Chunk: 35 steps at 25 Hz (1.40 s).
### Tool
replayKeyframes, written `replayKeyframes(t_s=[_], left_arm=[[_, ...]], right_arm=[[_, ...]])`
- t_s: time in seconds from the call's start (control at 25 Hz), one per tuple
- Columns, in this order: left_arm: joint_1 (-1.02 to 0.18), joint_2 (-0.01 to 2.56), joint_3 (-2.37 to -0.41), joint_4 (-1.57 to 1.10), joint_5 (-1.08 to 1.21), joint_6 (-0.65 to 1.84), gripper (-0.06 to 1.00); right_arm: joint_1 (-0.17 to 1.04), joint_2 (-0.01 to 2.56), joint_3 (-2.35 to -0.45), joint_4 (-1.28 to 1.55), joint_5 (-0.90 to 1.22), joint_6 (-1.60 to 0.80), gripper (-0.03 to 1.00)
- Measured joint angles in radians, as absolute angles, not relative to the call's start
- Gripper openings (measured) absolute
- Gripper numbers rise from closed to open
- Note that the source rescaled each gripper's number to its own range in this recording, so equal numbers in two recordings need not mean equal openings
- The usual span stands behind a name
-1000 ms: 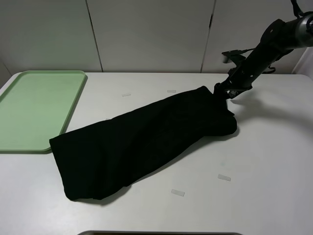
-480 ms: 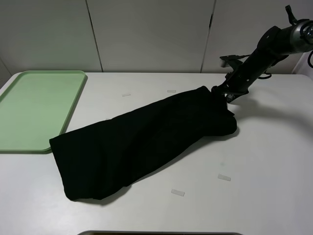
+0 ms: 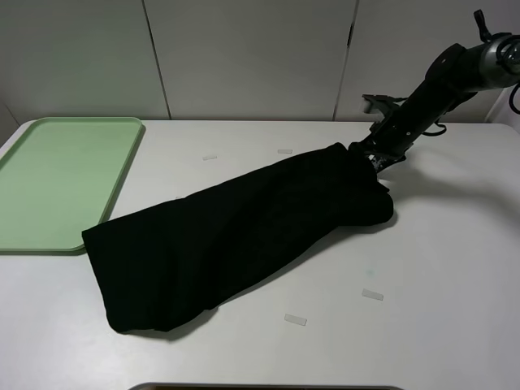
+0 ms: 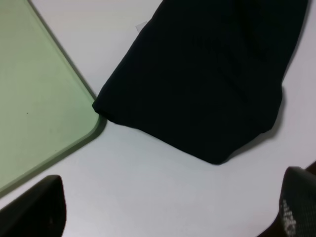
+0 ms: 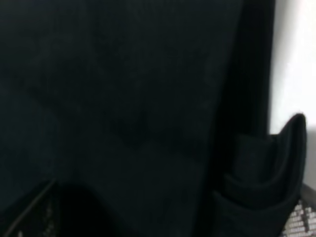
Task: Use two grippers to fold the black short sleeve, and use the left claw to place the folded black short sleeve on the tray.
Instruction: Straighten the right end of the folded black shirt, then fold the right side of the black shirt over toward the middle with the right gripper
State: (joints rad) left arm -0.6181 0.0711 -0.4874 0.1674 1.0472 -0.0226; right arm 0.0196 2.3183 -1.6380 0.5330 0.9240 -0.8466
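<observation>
**Near zone.** The left claw (image 4: 173,217) is outside the exterior high view. In the left wrist view only its two fingertips (image 4: 47,207) are seen. They are set wide apart above the bare table (image 3: 455,276), and nothing is held between them. Small tape marks (image 3: 296,320) are stuck to the table in front of the garment.

**Middle zone.** The black short sleeve (image 3: 244,231) is laid on the table as one long folded band. It runs diagonally from near left to far right. Its near corner is placed at the rim of the tray (image 3: 57,175); whether the two touch cannot be told. The tray itself carries nothing.

**Far zone.** The right gripper (image 3: 370,156) is set on the far end of the band. In the right wrist view its fingers (image 5: 296,217) are seen wide apart, with black cloth filling the space between them and a small ridge of cloth raised against one finger. A completed grip is not shown.

**Change from the earlier frames.** The right gripper has been moved only a little at the far end of the band, and its arm has been shifted slightly. The band and the tray are unchanged in position.

**Assessment.** A pinch on the far end is judged to be in preparation for a further lengthwise fold. Placement on the tray is not yet started.
</observation>
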Motion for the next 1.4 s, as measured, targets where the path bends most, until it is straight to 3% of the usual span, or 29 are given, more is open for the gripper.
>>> replayKeyframes(t_s=[0.12, 0.2, 0.28, 0.76, 1.4], left_arm=[[-0.618, 0.071, -0.487, 0.167, 1.047, -0.023, 0.84], [-0.618, 0.071, -0.487, 0.167, 1.047, -0.023, 0.84], [-0.618, 0.071, -0.487, 0.167, 1.047, -0.023, 0.84], [-0.618, 0.071, -0.487, 0.168, 1.046, -0.023, 0.84], [-0.618, 0.071, -0.487, 0.168, 1.046, -0.023, 0.84]], right_arm=[[0.031, 2.318, -1.638, 0.54, 0.931, -0.845, 0.6], [0.037, 2.318, -1.638, 0.541, 0.932, -0.835, 0.27], [0.042, 2.318, -1.638, 0.546, 0.938, -0.831, 0.07], [0.061, 2.317, -1.641, 0.462, 0.947, -0.775, 0.07], [0.064, 2.233, -1.641, -0.035, 0.932, -0.195, 0.07]])
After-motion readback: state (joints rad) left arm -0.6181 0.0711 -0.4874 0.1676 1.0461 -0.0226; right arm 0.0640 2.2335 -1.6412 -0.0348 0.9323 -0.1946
